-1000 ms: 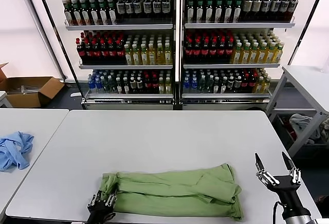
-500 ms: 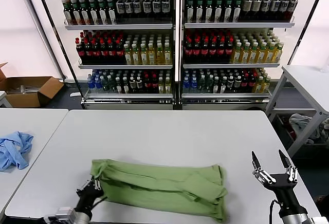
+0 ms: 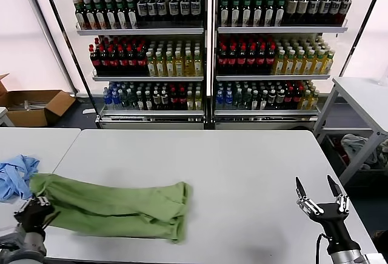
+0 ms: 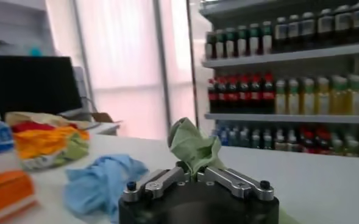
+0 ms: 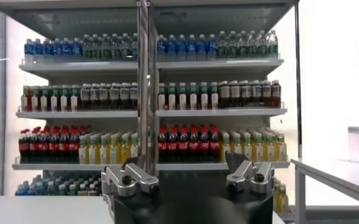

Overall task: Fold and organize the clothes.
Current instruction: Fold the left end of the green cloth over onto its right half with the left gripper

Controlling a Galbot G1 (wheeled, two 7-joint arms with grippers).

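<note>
Your left gripper [image 3: 37, 206] is raised above the near left corner of the white table [image 3: 230, 167], jaws pinched shut on the left end of the green T-shirt [image 3: 115, 209] — in the left wrist view a bunched wad of that fabric [image 4: 194, 146] is sticking up right between the fingers. The shirt itself is lying folded in a long strip along the near left part of the table, its left end held up off the table.

Just beside that end you've got the light blue garment [image 3: 15, 176] crumpled on the neighbouring table [image 3: 30, 140], nearly touching the green one. The left wrist view is also picking up a pile of orange and yellow clothes [image 4: 42, 143] farther off.

Your right gripper [image 3: 321, 194] is hovering near the right corner — jaws spread wide, holding nothing.

Behind the table the drink shelves [image 3: 206, 52] are packed with bottles; I can't read any of the labels. A cardboard box [image 3: 33, 106] is sitting on the floor at far left.
</note>
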